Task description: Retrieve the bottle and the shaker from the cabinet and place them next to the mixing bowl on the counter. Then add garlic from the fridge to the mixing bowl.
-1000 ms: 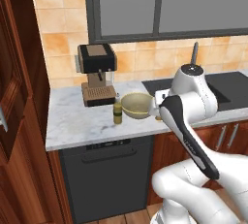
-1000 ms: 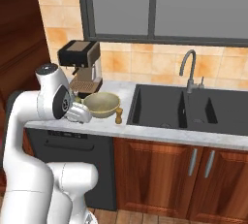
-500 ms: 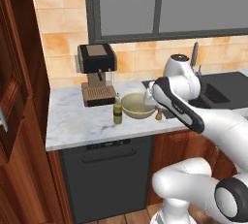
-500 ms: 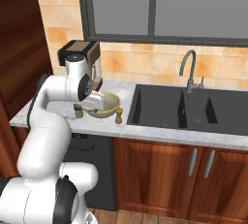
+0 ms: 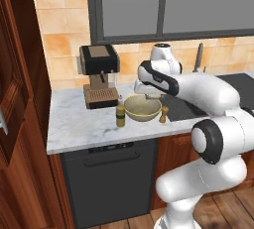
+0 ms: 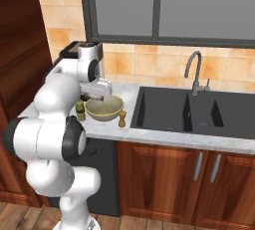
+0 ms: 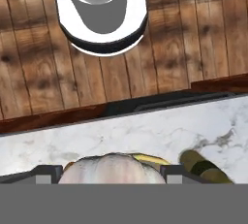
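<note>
The olive-yellow mixing bowl sits on the white marble counter. The small olive-green bottle stands at the bowl's left, and the small brown shaker at its right. My gripper hangs just above the bowl. In the hand view the gripper is shut on the pale pinkish garlic, with the bowl's yellow rim showing behind it and the bottle standing beside it.
A black and brown coffee machine stands behind the bottle against the tiled wall. The dark sink with its faucet lies right of the bowl. The dark wooden cabinet door stands open at the left, and a dark dishwasher front is under the counter.
The arm has swung up and forward from in front of the counter, carrying the hand over the mixing bowl. Bottle, shaker and bowl have stayed put.
</note>
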Available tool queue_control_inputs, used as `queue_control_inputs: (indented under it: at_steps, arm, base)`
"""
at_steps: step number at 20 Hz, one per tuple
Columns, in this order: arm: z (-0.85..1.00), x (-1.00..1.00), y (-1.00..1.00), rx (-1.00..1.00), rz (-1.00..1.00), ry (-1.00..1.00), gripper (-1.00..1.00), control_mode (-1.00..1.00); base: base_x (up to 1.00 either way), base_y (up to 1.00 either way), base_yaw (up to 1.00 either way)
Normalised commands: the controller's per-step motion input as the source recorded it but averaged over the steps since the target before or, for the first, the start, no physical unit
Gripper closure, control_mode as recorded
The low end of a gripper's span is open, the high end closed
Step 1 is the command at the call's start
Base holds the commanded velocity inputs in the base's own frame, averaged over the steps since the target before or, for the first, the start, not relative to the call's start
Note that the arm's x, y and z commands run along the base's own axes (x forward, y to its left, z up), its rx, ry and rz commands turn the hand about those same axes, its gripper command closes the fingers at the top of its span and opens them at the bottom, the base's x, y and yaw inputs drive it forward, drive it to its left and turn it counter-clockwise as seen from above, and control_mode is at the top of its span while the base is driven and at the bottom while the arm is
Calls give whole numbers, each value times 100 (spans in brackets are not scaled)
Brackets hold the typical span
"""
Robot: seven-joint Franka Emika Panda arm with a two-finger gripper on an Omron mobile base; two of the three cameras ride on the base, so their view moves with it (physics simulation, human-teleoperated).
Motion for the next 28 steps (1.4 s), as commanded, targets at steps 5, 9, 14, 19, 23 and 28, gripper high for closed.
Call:
queue_control_inputs:
  at_steps: [5,9,14,19,23,28]
  arm:
    - [-43,81,-1,-11,-5,-5,100,-100]
    - [-38,78,0,-4,-2,-3,100,-100]
    - [-45,42,0,10,0,11,100,-100]
    - [-70,2,0,1,0,4,100,-100]
    - [-57,0,9,0,2,0,100,-100]
    - [-18,0,11,2,0,0,100,-100]
  base:
    - [0,0,0]
    - [0,0,0]
    - [0,0,0]
    - [0,0,0]
    - [0,0,0]
    - [0,0,0]
